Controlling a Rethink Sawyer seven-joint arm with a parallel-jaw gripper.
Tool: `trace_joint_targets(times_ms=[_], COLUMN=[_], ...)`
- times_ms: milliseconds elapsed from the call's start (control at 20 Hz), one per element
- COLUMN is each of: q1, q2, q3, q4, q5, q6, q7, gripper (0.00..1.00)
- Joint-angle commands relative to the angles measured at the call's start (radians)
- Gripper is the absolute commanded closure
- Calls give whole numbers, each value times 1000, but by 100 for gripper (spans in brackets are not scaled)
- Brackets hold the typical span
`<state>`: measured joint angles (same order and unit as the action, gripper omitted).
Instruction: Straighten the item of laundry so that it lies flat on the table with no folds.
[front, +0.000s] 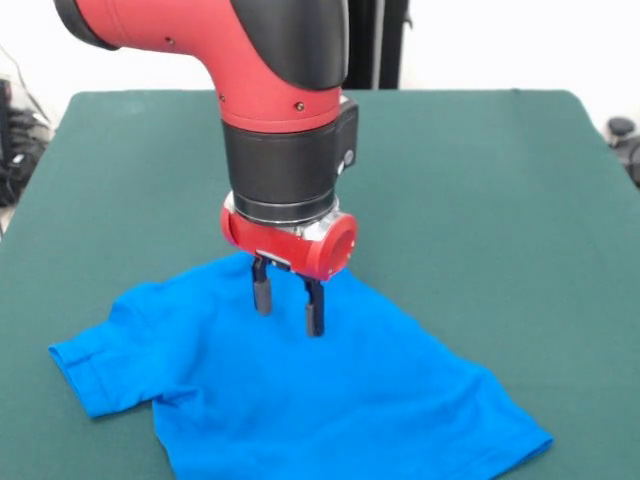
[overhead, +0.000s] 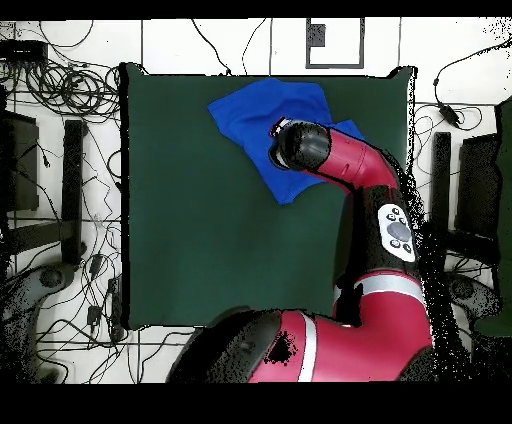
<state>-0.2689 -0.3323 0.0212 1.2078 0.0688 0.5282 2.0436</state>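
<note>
The item of laundry (front: 330, 400) is a bright blue T-shirt lying on the dark green table (front: 500, 220) near its front edge, one sleeve spread to the left, the body running right. In the overhead view the shirt (overhead: 260, 110) lies at the table's (overhead: 200, 220) top edge, partly hidden by the arm. My gripper (front: 288, 312) hangs just above the shirt's upper middle. It is open, its two dark fingers (front: 262, 290) apart with nothing between them. In the overhead view the arm's wrist hides the gripper.
The red and black arm (overhead: 345, 170) reaches across the table's right side in the overhead view. Cables and dark stands (overhead: 70, 170) lie on the floor around the table. Bare green top stretches behind and right of the shirt.
</note>
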Motion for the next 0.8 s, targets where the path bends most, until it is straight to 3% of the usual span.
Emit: trace_joint_targets(times_ms=[50, 450, 800], q1=[-2, -76, -139], q2=[42, 77, 79], q3=[109, 135, 180], q4=[68, -8, -2], q5=[-49, -109, -165], q6=[116, 176, 168], q7=[-69, -188, -223], gripper=[0, 0, 0])
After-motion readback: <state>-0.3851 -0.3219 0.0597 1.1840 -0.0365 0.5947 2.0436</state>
